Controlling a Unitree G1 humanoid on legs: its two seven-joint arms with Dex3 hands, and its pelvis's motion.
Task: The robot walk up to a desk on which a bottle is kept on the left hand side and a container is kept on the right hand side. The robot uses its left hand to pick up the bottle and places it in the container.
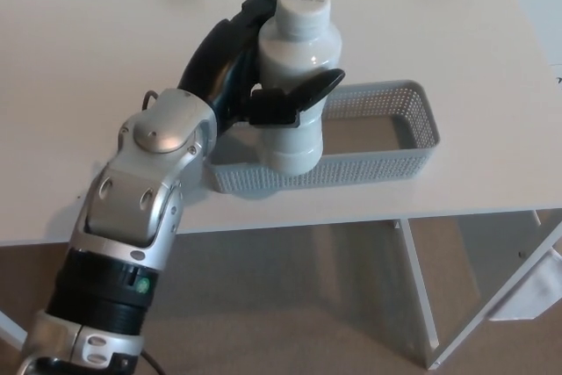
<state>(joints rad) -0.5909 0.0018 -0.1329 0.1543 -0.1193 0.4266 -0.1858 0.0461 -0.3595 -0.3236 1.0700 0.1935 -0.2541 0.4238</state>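
My left hand [235, 72] is shut on a white bottle [297, 76] with a white cap, thumb across its front and fingers behind it. The bottle stands nearly upright, its base low over the left end of the grey perforated container [386, 160], in front of the near wall; I cannot tell whether it touches the floor of the container. The silver left forearm [145, 191] reaches up from the bottom left. My right hand does not show.
The white desk [79, 68] spreads wide around the container. Its front edge runs across the middle of the picture, with a white leg [417, 296] and beige floor below. Dark chair parts show at the far edge.
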